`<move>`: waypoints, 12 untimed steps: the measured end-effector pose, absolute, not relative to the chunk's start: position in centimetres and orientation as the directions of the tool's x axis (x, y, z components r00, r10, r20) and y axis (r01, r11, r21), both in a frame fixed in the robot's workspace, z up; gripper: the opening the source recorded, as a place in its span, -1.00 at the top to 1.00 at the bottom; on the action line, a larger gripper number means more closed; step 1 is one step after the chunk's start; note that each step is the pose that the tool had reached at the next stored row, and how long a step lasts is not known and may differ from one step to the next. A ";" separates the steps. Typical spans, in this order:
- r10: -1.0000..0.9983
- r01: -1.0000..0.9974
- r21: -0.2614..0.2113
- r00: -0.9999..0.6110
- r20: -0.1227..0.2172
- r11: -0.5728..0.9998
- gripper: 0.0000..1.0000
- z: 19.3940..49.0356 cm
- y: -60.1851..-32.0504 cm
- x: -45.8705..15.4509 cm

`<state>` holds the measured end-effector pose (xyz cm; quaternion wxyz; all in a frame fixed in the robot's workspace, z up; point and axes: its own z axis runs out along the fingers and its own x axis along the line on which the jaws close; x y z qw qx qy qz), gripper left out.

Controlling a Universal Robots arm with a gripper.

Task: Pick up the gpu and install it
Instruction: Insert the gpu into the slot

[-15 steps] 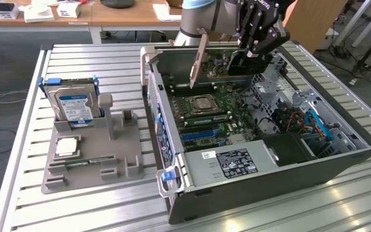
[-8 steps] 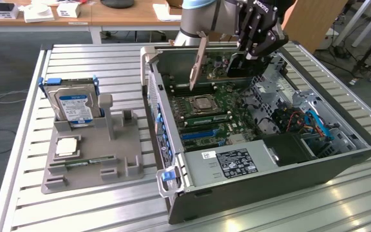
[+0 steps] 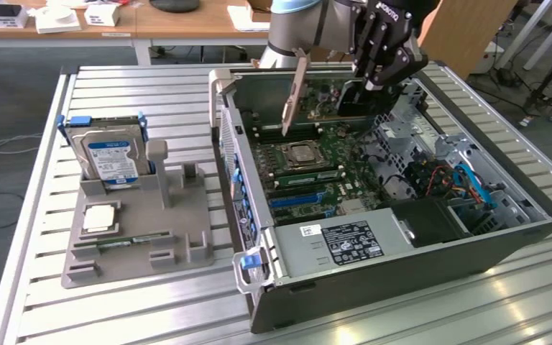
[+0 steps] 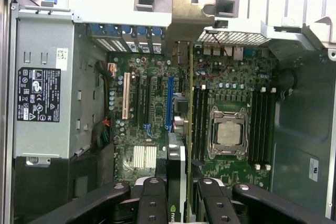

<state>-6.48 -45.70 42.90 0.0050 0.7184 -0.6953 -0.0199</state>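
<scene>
My gripper (image 3: pixel 376 72) is shut on the gpu (image 3: pixel 348 100), a dark card held on edge above the far end of the open computer case (image 3: pixel 401 277). The card's pale metal bracket (image 3: pixel 295 93) hangs down toward the exterior view's left, clear of the motherboard (image 3: pixel 305 172). In the wrist view the gpu (image 4: pixel 177 156) runs edge-on between my black fingers (image 4: pixel 152 203), with its bracket (image 4: pixel 186 17) at the far end near the case's rear wall. It hovers over the board between the blue slot (image 4: pixel 169 103) and the CPU socket (image 4: pixel 228 132), apart from both.
A grey fixture (image 3: pixel 175 237) at the exterior view's left holds a hard drive (image 3: pixel 113 154), a CPU (image 3: pixel 100 218) and a RAM stick (image 3: pixel 127 241). Inside the case sit the power supply (image 3: pixel 348 241) and cables (image 3: pixel 458 183). Everything rests on a slatted metal table (image 3: pixel 113 309).
</scene>
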 end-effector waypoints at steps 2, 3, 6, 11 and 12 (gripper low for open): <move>-0.999 -0.999 0.035 0.032 -0.022 -0.033 0.46 42.9 -45.7 -6.5; -0.999 -0.999 0.035 0.032 -0.022 -0.033 0.46 42.9 -45.7 -6.5; -0.999 -0.999 0.035 0.032 -0.022 -0.033 0.46 42.8 -45.7 -6.5; -0.999 -0.999 0.035 0.032 -0.022 -0.033 0.46 42.2 -45.7 -6.5; -0.999 -0.999 0.035 0.032 -0.022 -0.033 0.46 42.1 -45.7 -6.5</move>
